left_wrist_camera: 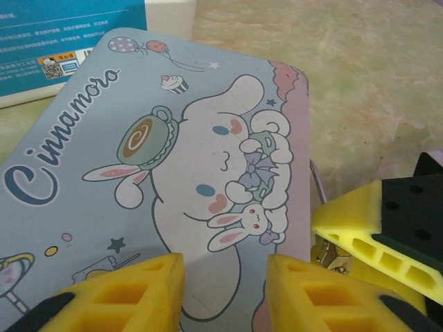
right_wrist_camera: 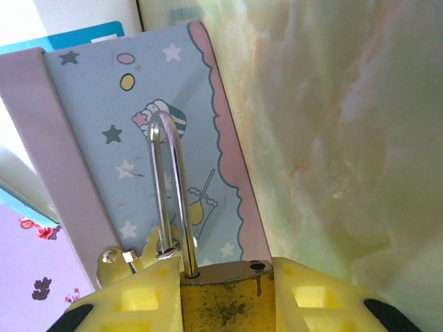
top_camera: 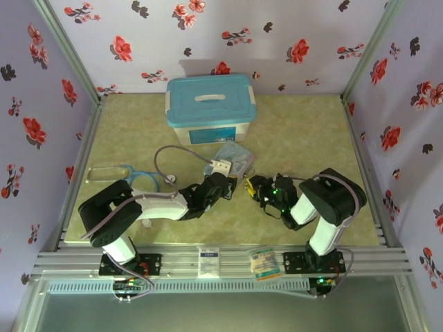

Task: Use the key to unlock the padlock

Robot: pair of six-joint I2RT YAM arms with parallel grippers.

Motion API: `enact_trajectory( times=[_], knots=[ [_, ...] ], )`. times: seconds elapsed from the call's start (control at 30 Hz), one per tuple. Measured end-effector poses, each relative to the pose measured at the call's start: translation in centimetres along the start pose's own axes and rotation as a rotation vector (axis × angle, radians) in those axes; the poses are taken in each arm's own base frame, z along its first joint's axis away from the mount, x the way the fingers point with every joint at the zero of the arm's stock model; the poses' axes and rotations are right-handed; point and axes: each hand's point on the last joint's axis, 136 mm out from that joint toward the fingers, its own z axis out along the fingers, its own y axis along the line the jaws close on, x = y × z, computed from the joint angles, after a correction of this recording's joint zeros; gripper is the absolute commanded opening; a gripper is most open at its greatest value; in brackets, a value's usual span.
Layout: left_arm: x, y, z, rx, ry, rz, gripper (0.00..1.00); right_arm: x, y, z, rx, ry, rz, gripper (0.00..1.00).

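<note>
cartoon tin lid reads "cinnamoro" (cursive script); box label print illegible.

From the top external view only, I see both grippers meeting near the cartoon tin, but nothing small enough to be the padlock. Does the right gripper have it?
Observer: Yes. In the right wrist view, the right gripper is clamped on the brass body of the padlock.
Operator: Is the shackle closed?
Observer: It looks open. One leg of the shackle sits in the body. The other leg is out, and its hole is empty.
Operator: And the left gripper?
Observer: In the left wrist view, the left gripper hangs over the tin with its jaws apart. Nothing shows in the gap.
</note>
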Motion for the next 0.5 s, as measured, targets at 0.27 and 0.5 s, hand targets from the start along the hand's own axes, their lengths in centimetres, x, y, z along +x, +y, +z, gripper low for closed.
enact_trajectory(
  times=[0.27, 0.5],
  knots=[
    [0.2, -0.7, 0.2, 0.010, -0.012, 0.003, 0.35, -0.5, 1.4, -1.4, 0.023, -0.087, -0.051, 0.10],
    [0.2, -0.6, 0.2, 0.003, -0.016, 0.003, 0.34, -3.6, 2.9, -3.1, 0.059, -0.349, -0.124, 0.10]
  ],
)
